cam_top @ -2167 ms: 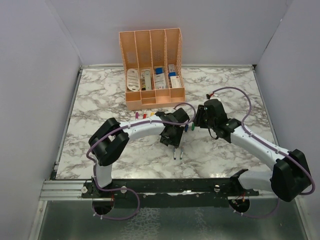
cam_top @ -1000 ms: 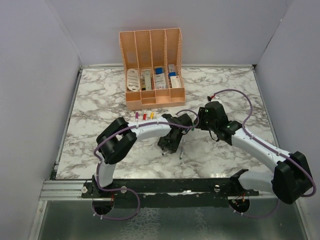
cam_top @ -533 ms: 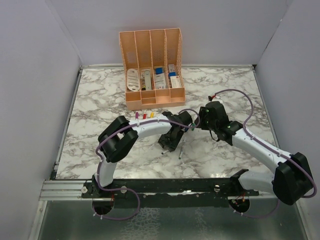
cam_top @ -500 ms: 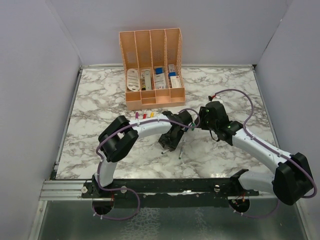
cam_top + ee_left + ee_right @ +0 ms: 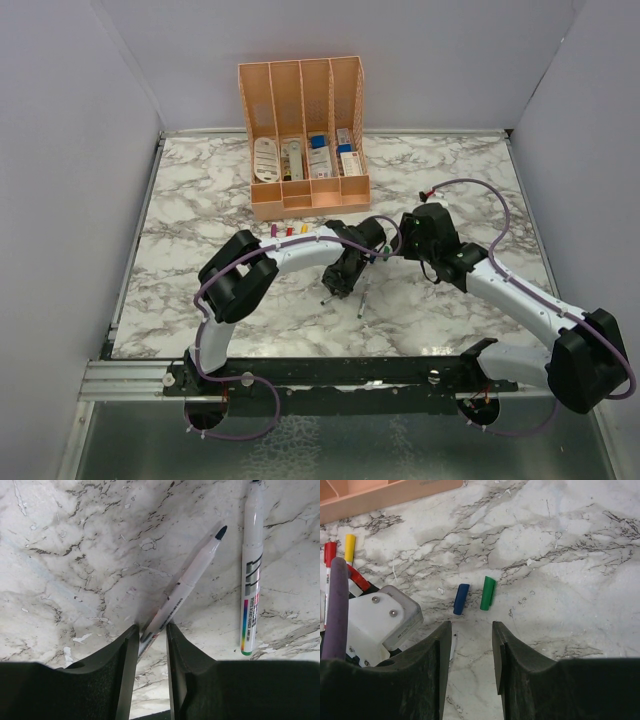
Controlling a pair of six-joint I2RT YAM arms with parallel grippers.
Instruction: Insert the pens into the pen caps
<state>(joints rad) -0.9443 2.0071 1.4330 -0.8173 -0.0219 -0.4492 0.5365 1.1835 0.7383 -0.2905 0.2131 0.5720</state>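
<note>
In the left wrist view a slim white pen (image 5: 192, 575) with a dark tip lies slantwise on the marble. Its rear end runs between the fingers of my left gripper (image 5: 152, 630), which have narrowed around it but do not grip it yet. A second pen (image 5: 251, 570) with a green end lies just to the right. The top view shows both this pen (image 5: 326, 297) and the second pen (image 5: 362, 303). My right gripper (image 5: 471, 630) hangs open and holds nothing, just short of a blue cap (image 5: 461, 599) and a green cap (image 5: 488, 593).
The peach organiser (image 5: 303, 140) stands at the back of the table. In front of it lie three capped pens, purple (image 5: 273, 232), red (image 5: 290, 231) and yellow (image 5: 304, 229). The left arm's white wrist housing (image 5: 380, 617) and a purple cable (image 5: 337, 605) sit close to my right gripper's left side.
The left gripper's jaws have narrowed around the dark-tipped pen, and the left wrist has come down slightly. The right arm has barely moved.
</note>
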